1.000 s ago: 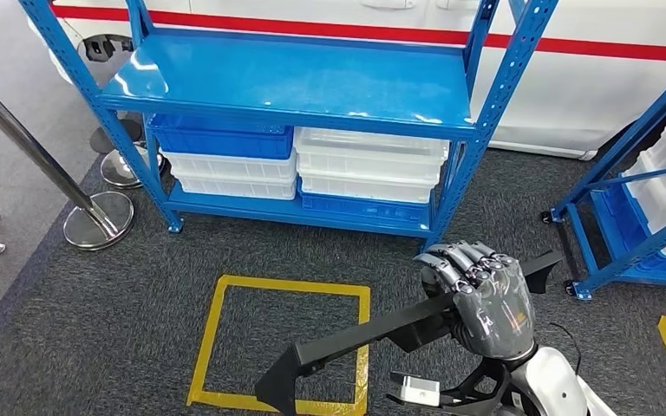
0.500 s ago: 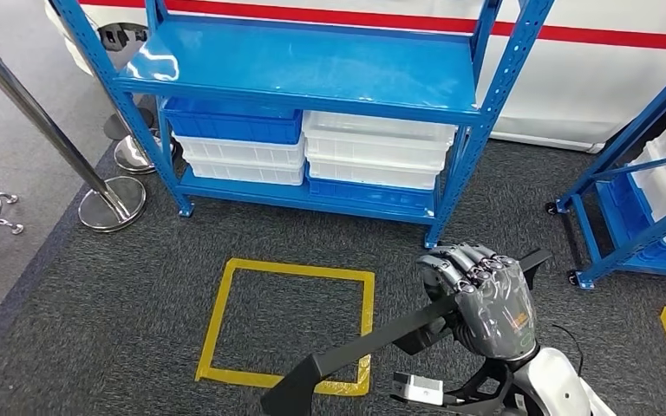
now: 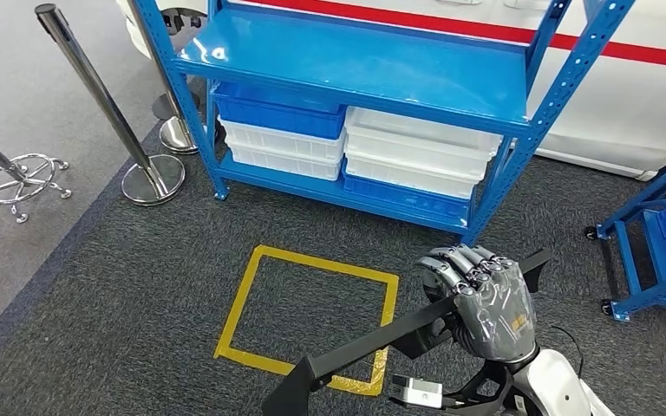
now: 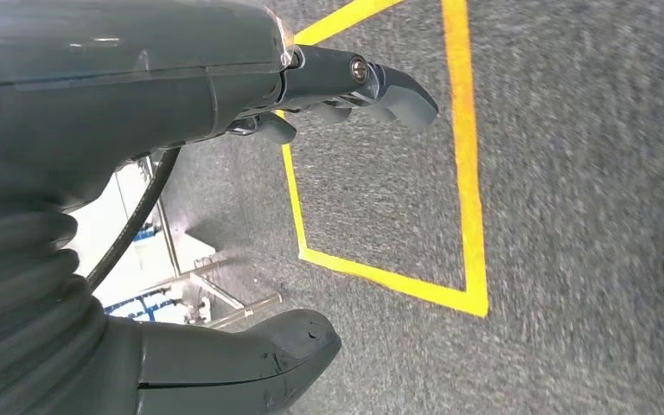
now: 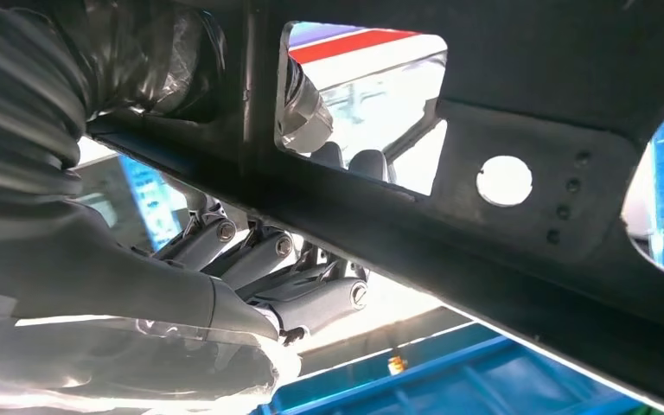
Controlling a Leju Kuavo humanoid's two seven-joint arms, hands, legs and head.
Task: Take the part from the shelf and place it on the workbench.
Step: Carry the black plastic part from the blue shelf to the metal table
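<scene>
My right hand [image 3: 488, 303] grips a long black metal part [image 3: 360, 344] near its right end, low at the right of the head view. The bar slants down to the left over the carpet, ending in a wedge-shaped tip. In the right wrist view the part [image 5: 519, 251], a dark plate with round holes and cut-outs, crosses close in front of the camera, and the fingers [image 5: 311, 298] wrap around it. In the left wrist view my left hand [image 4: 164, 86] hangs over the floor, thumb [image 4: 251, 363] and fingers [image 4: 389, 91] apart, holding nothing.
A blue steel shelf [image 3: 355, 65] stands ahead, with blue [image 3: 277, 113] and white bins [image 3: 416, 156] on its lower level. A yellow taped square [image 3: 312, 312] marks the grey carpet. A chrome post [image 3: 104, 104] stands at the left, a second blue rack [image 3: 650, 251] at the right.
The whole picture has shifted, so the camera has moved: the shelf now sits further right and the post and a stool base show at the left. My right hand keeps its hold.
</scene>
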